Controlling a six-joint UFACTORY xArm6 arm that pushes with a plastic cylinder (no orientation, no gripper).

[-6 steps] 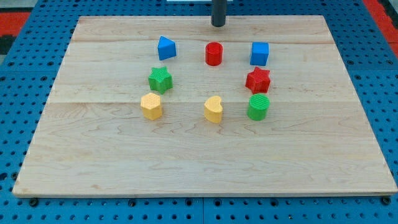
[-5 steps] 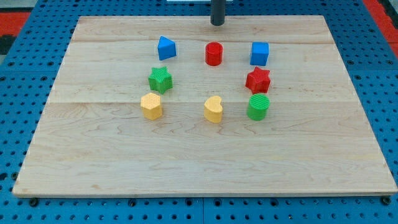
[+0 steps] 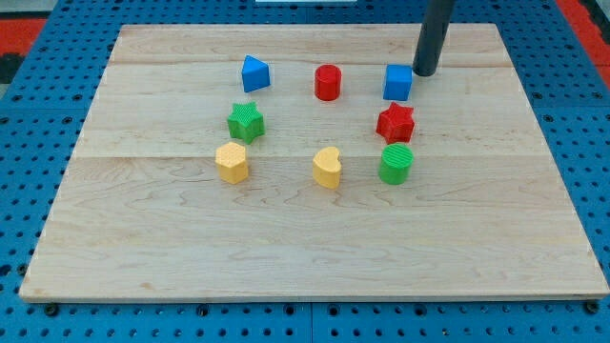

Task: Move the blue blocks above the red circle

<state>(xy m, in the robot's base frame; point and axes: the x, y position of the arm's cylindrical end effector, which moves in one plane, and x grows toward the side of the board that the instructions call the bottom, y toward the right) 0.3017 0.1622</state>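
Note:
The red circle (image 3: 328,82) stands near the top middle of the wooden board (image 3: 305,238). A blue triangle block (image 3: 254,73) lies to its left and a blue cube (image 3: 398,82) to its right, all three in one row. My tip (image 3: 424,72) is at the cube's upper right corner, touching it or nearly so. The rod rises out of the view's top.
A green star (image 3: 246,121) and a yellow hexagon (image 3: 232,162) sit below the blue triangle. A yellow heart (image 3: 327,168) sits below the red circle. A red star (image 3: 396,123) and a green cylinder (image 3: 396,164) sit below the blue cube.
My tip has moved from above the red circle to the right and down, to the blue cube's upper right corner. No block has visibly moved.

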